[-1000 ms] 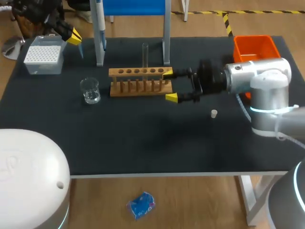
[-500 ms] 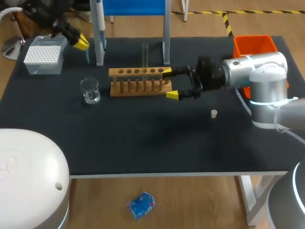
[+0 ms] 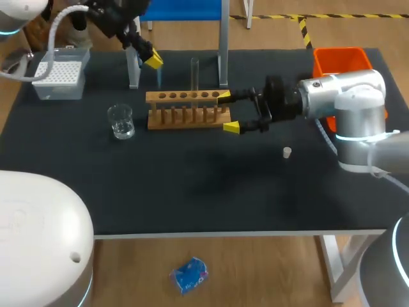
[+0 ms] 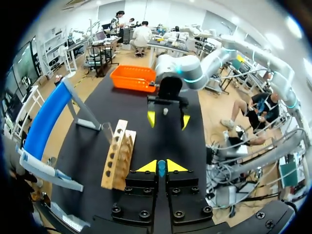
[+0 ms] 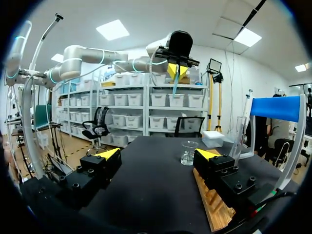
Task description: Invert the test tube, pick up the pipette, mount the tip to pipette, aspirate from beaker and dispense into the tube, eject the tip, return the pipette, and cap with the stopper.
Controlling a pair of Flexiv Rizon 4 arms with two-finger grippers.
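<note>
Overhead, L gripper is clamped on a blue pipette tip, which hangs tip-down behind the rack. Its likely targets: beaker lower, front-left of it; upright tube just to its right. R gripper gapes empty at rack's end.

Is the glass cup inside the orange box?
No, the glass beaker stands on the black table beside the wooden rack, far from the orange bin.
</note>
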